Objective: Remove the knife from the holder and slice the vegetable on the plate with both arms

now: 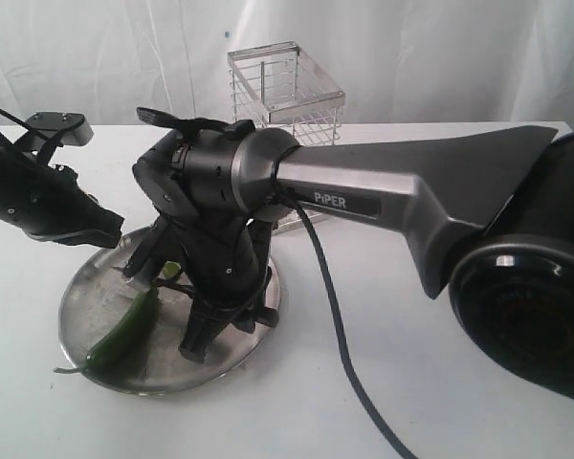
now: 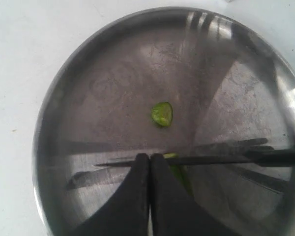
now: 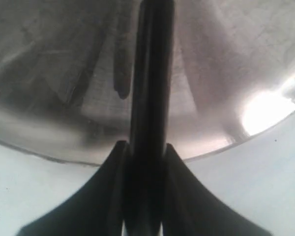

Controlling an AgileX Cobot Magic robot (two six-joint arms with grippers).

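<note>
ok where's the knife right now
The knife is clamped in the right claw over the plate at the exterior view's lower left. In the left wrist view its blade lies across the chili, just in front of the shut left claw.

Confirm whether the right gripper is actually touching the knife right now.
Touching. The right wrist view shows the knife pinched between the two fingers of the right gripper, both pressed against it with no gap showing.

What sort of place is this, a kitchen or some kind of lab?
Likely a robot test setup, not a kitchen: a white table, a white sheet hung behind, and robot arms working over a steel plate with a green chili.
</note>
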